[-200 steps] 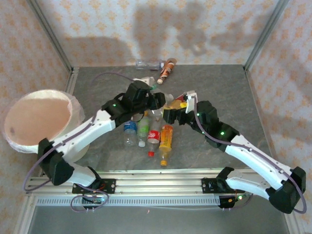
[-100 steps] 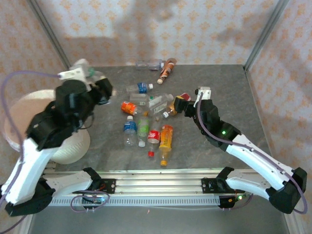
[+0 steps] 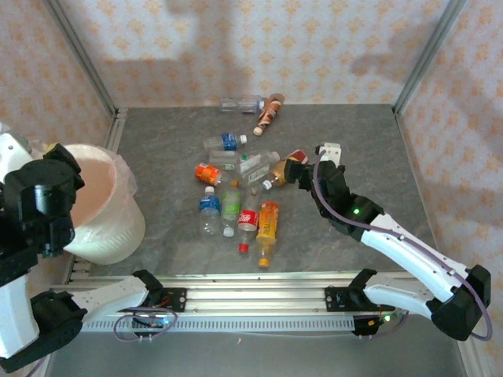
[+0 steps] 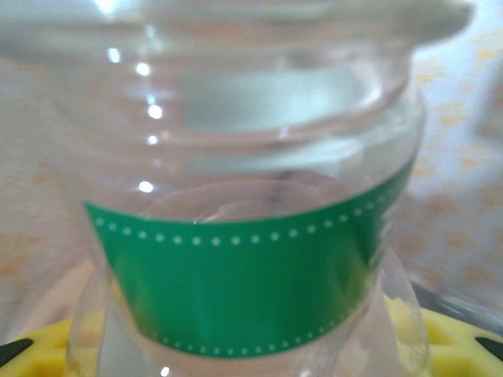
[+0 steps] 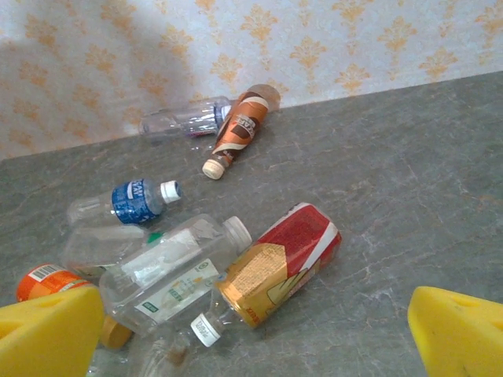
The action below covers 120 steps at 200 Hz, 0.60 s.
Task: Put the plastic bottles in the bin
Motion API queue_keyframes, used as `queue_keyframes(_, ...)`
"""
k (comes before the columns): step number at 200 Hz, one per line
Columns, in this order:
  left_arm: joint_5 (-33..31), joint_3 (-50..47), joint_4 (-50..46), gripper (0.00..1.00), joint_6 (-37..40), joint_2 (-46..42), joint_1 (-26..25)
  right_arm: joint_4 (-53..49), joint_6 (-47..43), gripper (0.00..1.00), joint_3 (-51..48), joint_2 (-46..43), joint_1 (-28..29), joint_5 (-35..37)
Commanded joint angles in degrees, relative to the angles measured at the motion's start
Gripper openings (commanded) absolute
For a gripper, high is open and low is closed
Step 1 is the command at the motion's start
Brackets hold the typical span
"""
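Held bottle: the green-labelled bottle (image 4: 236, 290), clear with a dotted green band, is sitting hard up against the left wrist camera, between the yellow pads (image 4: 444, 338).
Left hand: the left hand (image 4: 244, 349) is clamping that bottle; in the top view its arm is standing raised at the bin's left side.
Bin: the bin (image 3: 110, 236), white with a pinkish liner, is standing close beside the left arm and well apart from the right hand.
Loose bottles: the red-labelled bottle (image 5: 279, 263) is lying just ahead of the right hand, against the white-labelled bottle (image 5: 169, 279) to its left; the blue-labelled bottle (image 5: 126, 203) is lying further ahead-left; the brown bottle (image 5: 240, 126) is lying far ahead by the wall (image 5: 314, 39).
Right hand: the right hand (image 5: 253, 334) is hanging spread wide and holding nothing, well above the worktop (image 5: 409, 181).
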Motion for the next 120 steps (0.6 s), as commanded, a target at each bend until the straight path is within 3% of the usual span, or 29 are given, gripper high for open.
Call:
queue_keyframes(1,-9.47,-4.46,-14.65,0.48,-2.4,2.0,4.66,-2.19,1.41,0.99,-1.33,-0.95,0.1,2.58)
queue_keyframes(15,-6.76,-7.11,-11.61,0.48,1.17,2.15,11.05,-2.32,1.35,0.99,-1.39,-1.21,0.1,2.59)
queue_keyframes(25,-1.24,-10.97,-4.64,0.48,7.74,0.94,16.25,-2.58,1.05,0.99,-1.39,-1.3,0.1,2.58)
queue_keyframes(41,14.01,-20.44,7.24,0.48,15.0,-0.93,26.51,-2.81,0.67,0.99,-1.52,-1.47,0.1,2.67)
queue_keyframes(52,25.45,-24.49,9.92,0.44,15.76,0.91,34.24,-3.07,0.51,0.99,-1.65,-1.89,0.1,2.75)
queue_keyframes(59,29.49,-25.89,10.49,0.42,14.9,2.5,37.94,-3.54,0.55,0.99,-1.57,-2.21,0.1,2.78)
queue_keyframes(93,35.88,-32.21,19.51,0.43,14.89,0.96,50.25,-5.96,0.7,0.99,-2.34,-4.95,0.1,4.12)
queue_keyframes(120,37.02,-35.93,20.32,0.45,18.31,2.18,60.49,-6.26,0.94,0.99,-3.25,-6.39,0.1,5.3)
